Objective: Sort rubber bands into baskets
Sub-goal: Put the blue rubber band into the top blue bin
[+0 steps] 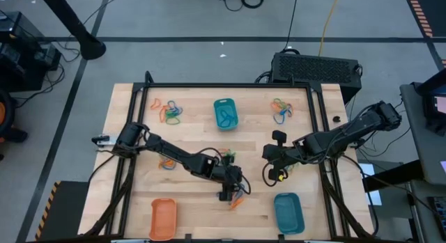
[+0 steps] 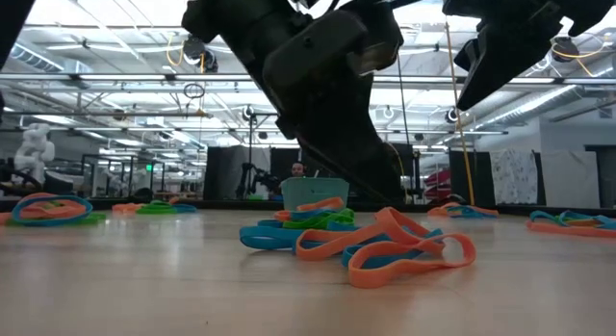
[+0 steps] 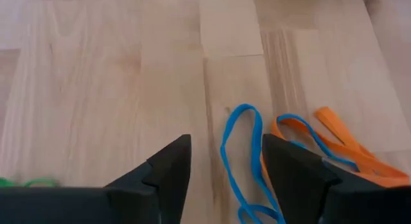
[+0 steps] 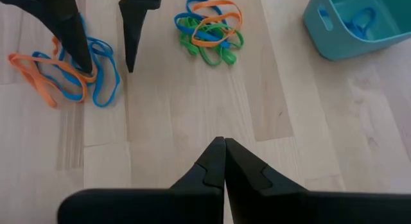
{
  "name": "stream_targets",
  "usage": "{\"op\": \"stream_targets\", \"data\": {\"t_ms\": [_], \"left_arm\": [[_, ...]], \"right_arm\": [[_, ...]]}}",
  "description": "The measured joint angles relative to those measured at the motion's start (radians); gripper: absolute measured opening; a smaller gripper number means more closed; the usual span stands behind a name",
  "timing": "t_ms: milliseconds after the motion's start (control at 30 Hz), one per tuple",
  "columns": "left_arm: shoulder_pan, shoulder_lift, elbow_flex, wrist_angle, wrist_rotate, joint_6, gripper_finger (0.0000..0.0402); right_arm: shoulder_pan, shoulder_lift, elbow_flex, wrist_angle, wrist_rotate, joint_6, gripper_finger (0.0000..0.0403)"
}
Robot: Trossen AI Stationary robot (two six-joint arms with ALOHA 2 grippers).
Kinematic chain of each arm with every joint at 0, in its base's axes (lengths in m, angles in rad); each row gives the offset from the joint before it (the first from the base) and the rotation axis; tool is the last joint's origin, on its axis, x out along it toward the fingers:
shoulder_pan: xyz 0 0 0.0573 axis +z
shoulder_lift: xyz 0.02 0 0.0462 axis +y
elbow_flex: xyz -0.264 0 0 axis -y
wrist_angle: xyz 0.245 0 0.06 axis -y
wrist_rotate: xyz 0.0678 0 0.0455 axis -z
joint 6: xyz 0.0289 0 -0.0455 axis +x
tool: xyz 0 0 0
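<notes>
My left gripper [image 3: 225,163] is open and low over the table's near middle. Its fingers stand on either side of a blue rubber band's loop [image 3: 239,147], which belongs to an orange-and-blue heap [image 1: 237,199] lying flat on the wood. My right gripper [image 4: 223,144] is shut with nothing in it, and hangs over bare wood right of centre [image 1: 275,171]. One teal basket [image 1: 224,113] at the far middle holds blue bands. An orange basket [image 1: 163,218] stands near left and another teal basket [image 1: 288,212] near right. My left gripper comes down slanting from the table's left, its fingers astride the blue loop. One fingertip [image 4: 82,65] stands in the orange-and-blue heap; whether it touches a band I cannot tell.
More heaps of bands lie at the far left [image 1: 169,111], at the far right [image 1: 281,109], at mid left [image 1: 167,163] and beside my left arm [image 4: 209,31]. Bare wood lies between the heaps. A black frame [image 1: 230,85] runs round the table.
</notes>
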Motion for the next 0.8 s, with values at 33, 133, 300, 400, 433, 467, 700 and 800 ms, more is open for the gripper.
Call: {"op": "stream_targets", "data": {"t_ms": [33, 133, 300, 400, 433, 467, 700, 800], "left_arm": [[0.000, 0.007, -0.001, 0.001, -0.001, 0.004, 0.0201], [0.000, 0.026, -0.005, -0.014, -0.001, 0.005, 0.0201], [0.003, 0.063, -0.003, 0.006, 0.003, 0.005, 0.0201], [0.004, 0.066, -0.002, 0.005, 0.011, 0.019, 0.0200], [0.004, 0.067, -0.002, 0.005, 0.013, 0.025, 0.0197], [0.004, 0.067, -0.002, 0.005, 0.014, 0.030, 0.0193], [0.003, 0.063, -0.002, 0.003, 0.023, 0.057, 0.0099], [0.003, 0.063, 0.001, -0.001, 0.029, 0.059, 0.0038]], "right_arm": [[0.000, 0.000, 0.000, 0.000, 0.000, 0.000, 0.0000], [0.000, 0.000, 0.000, 0.004, 0.000, 0.000, 0.0000], [0.000, 0.000, 0.000, 0.012, 0.003, -0.004, 0.0000], [0.000, 0.000, 0.000, 0.014, 0.004, -0.008, 0.0000], [0.000, 0.000, 0.000, 0.015, 0.004, -0.009, 0.0000], [0.000, 0.000, 0.000, 0.014, 0.004, -0.011, 0.0000], [0.000, 0.000, 0.000, 0.028, 0.004, -0.031, 0.0000], [0.000, 0.000, 0.000, 0.027, 0.004, -0.031, 0.0000]]}}
